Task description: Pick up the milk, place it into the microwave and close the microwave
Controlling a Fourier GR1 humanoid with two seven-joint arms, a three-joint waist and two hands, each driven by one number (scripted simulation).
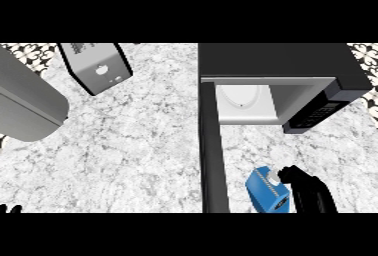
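Head view: black microwave (284,62) on grey-white marble counter (133,150), door (212,150) swung open toward the viewer, white interior with round turntable plate (242,97) exposed. Blue milk carton (266,192) with white cap in front of the microwave, just right of the door, tilted. Right hand (310,192) clasped against carton's right side, fingers curled round it. Left hand (9,208) barely visible far left of the microwave; finger state indeterminable. Grey toaster (94,65) left of the microwave.

head view | steeply down on counter (133,150) | microwave (280,65) far right | 1 view
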